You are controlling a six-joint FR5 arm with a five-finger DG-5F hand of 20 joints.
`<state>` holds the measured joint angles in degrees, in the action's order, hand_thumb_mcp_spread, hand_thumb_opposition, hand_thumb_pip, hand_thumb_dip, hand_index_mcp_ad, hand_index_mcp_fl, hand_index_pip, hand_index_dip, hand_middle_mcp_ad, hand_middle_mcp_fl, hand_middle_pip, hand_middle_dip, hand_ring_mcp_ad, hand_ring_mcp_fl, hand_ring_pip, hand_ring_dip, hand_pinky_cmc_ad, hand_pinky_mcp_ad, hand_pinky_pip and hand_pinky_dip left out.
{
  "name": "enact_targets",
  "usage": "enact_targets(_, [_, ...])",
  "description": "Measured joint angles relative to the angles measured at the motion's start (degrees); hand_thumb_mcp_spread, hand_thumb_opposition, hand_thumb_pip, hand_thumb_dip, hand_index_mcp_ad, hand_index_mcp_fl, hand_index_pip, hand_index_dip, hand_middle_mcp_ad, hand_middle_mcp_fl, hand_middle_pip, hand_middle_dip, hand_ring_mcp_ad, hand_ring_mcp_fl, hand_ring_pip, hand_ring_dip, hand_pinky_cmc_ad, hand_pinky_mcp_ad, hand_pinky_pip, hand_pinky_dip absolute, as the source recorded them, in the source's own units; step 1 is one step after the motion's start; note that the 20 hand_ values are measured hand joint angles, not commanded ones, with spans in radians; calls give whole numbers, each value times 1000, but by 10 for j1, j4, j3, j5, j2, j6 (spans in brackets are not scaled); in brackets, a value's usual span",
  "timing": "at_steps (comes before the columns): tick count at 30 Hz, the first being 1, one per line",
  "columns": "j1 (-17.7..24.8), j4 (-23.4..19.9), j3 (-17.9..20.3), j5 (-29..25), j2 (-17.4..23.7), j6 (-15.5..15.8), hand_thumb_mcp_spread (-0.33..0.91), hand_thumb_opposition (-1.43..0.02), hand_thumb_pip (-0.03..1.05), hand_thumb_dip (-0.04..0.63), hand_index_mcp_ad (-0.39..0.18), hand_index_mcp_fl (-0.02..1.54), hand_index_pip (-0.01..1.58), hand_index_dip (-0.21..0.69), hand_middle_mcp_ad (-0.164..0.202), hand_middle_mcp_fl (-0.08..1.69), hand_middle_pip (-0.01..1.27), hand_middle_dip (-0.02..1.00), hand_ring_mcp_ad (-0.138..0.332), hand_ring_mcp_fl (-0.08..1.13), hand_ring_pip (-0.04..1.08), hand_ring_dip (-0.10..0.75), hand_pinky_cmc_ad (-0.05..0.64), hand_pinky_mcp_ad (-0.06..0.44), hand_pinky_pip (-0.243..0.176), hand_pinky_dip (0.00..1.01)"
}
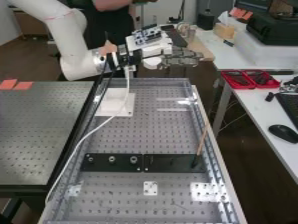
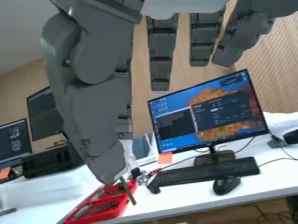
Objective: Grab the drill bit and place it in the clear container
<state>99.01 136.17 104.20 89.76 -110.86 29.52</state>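
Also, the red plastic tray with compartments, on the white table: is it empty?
Not empty: dark items lie inside the red plastic tray.

"How was the light?"

"Bright — the metal bench (image 1: 120, 192) threw back white glare in patches, while the floor (image 1: 238, 162) lay dim."

"And from the wrist?"

"The white desk (image 2: 179, 201) looked brightly lit, and the monitor (image 2: 219, 120) glowed."

Lower than robot hand (image 1: 179, 59), on bench (image 1: 120, 135): 2 blk plates (image 1: 173, 163) w/ 3 round fittings (image 1: 112, 159); 2 wht plates (image 1: 114, 102); beyond hand: 2 red trays (image 1: 237, 80), 3 monitors (image 2: 206, 115), 1 kbd (image 2: 206, 175), 1 mouse (image 2: 227, 185)
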Motion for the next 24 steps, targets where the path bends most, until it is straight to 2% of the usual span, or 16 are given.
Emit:
enact_targets(8, [8,11,-13,0,-21,-17,674,-988,374,234,-216,1007,775,283,66,328,143,188,194,51,115,24,297,180,-75,192])
enact_targets(24, [7,8,-12,-5,-24,-22,674,-988,374,234,-216,1007,775,286,66,328,143,188,194,51,113,24,297,180,-75,192])
